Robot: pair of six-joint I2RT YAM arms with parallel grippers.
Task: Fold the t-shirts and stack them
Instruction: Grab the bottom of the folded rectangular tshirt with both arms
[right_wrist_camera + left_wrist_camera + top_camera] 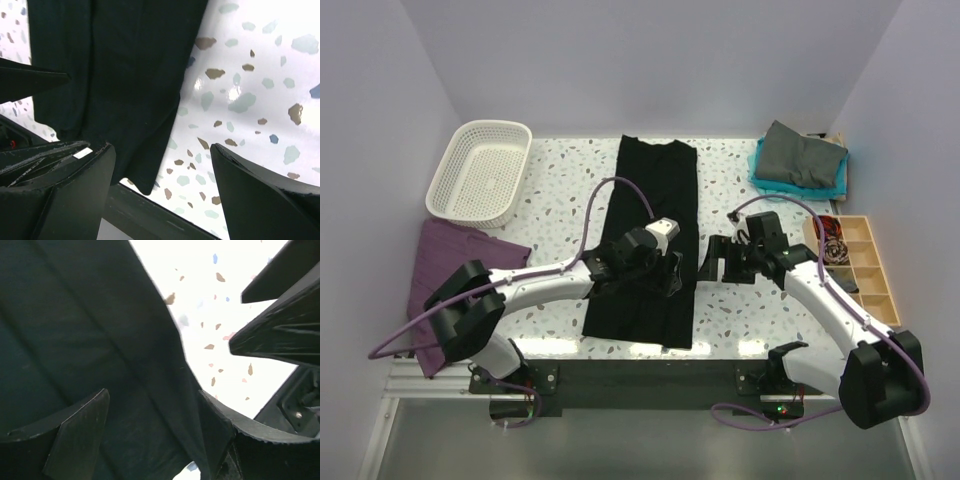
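Fold in progress, seen from above and from both wrists. The black t-shirt [655, 200] lies flat down the middle of the worktop [570, 190] as a long narrow strip, collar end far, hem close to the near edge. My left tool [670, 277] hangs low over the strip's right half, about midway along its length. It is open, and in its wrist view the right-hand edge of the cloth runs between the fingers [75, 432]. My right tool [713, 262] stands just beside that same edge, over bare worktop. It too is open and holds nothing, and its wrist view shows the edge and a near corner of the cloth just inside its left finger. I judge the step in hand to be a grip on this right edge. To do it well, each tool should come down low enough to pinch every layer at the edge, not the top one alone. Both should then lift and travel level and together, so that the crease runs straight and the strip is not dragged askew. The dark grey t-shirt [802, 155] rests folded on the teal t-shirt [775, 184] at the far right corner. Containers: the white lattice basket [480, 178], far left, holds nothing. The wooden divided tray [881, 287], at the right, has a dark tangle I cannot identify in its farthest compartments, and a nearer one on the left holds something dark grey.
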